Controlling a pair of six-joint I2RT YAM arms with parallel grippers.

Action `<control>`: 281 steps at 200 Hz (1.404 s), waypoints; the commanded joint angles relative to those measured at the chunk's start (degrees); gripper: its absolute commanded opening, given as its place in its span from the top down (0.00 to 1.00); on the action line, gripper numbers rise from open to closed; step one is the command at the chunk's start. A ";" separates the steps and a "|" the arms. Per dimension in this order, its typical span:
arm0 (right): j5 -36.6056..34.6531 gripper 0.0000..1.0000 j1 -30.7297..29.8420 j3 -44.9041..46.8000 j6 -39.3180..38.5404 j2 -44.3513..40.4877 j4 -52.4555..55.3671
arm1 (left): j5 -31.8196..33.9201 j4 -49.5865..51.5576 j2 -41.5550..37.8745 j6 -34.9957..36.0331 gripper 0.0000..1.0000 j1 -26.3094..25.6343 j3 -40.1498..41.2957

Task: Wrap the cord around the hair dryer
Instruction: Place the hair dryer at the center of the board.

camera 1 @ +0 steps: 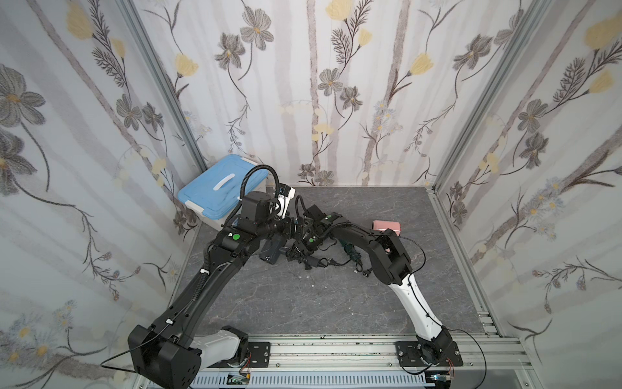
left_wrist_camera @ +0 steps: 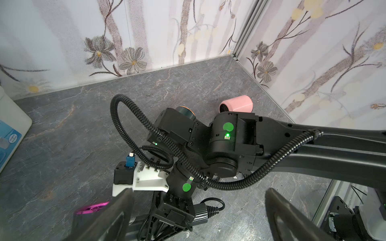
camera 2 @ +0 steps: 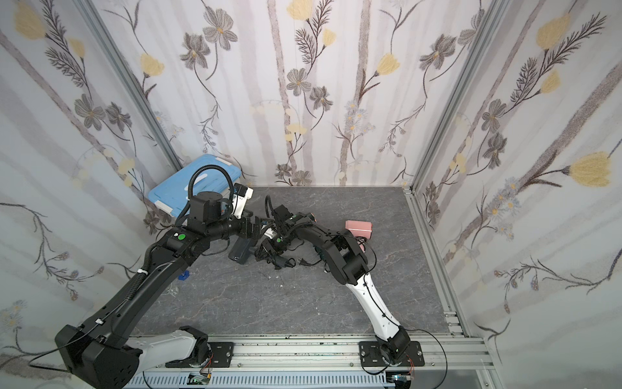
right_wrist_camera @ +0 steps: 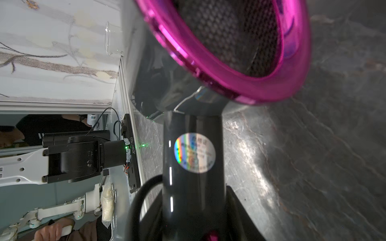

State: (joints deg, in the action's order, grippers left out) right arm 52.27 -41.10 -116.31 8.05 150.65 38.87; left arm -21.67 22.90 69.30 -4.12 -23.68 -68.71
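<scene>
Nearest the front edge, about mid-desk, the black power cord (camera 1: 318,262) lies slack on the grey marbled desk (camera 1: 303,303) with its plug free. I judge the wrapping to be at its very start. Whether any turn already sits on the handle is hidden by the arms.

Just behind the cord, near the desk's centre, is the dark grey hair dryer with a magenta rear ring (right_wrist_camera: 193,183). The right tool (right_wrist_camera: 194,210) is partly closed and pinches the dryer's handle, with a loop of cord beside it. The left tool (left_wrist_camera: 198,194) hovers just beyond, spread fully and holding nothing.

As I read it, the next move calls for the left tool to drop to the slack cord, clamp it and carry it round the handle while the right tool steadies the dryer.

Farther off, toward the desk's right edge, lies a pink cylindrical barrel (camera 1: 386,227). A blue-lidded white plastic box (camera 1: 215,193) fills the far left corner.
</scene>
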 commanded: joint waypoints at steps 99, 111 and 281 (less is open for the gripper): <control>-10.65 0.01 -0.73 2.98 -2.89 -5.51 2.87 | -0.75 -3.91 0.31 -1.79 0.00 0.04 0.38; -13.49 0.01 -0.82 4.12 -2.13 -6.86 2.74 | -0.76 -3.69 0.48 -1.69 0.00 0.07 0.03; -38.06 0.00 12.83 44.98 -0.08 -57.57 -17.38 | 18.84 -10.00 -8.73 -4.79 0.00 4.09 18.41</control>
State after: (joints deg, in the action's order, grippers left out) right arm 19.57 -31.73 -76.18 9.15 99.53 29.19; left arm -9.43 17.74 62.72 -7.55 -20.97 -54.19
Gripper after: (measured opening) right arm 0.996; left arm 0.998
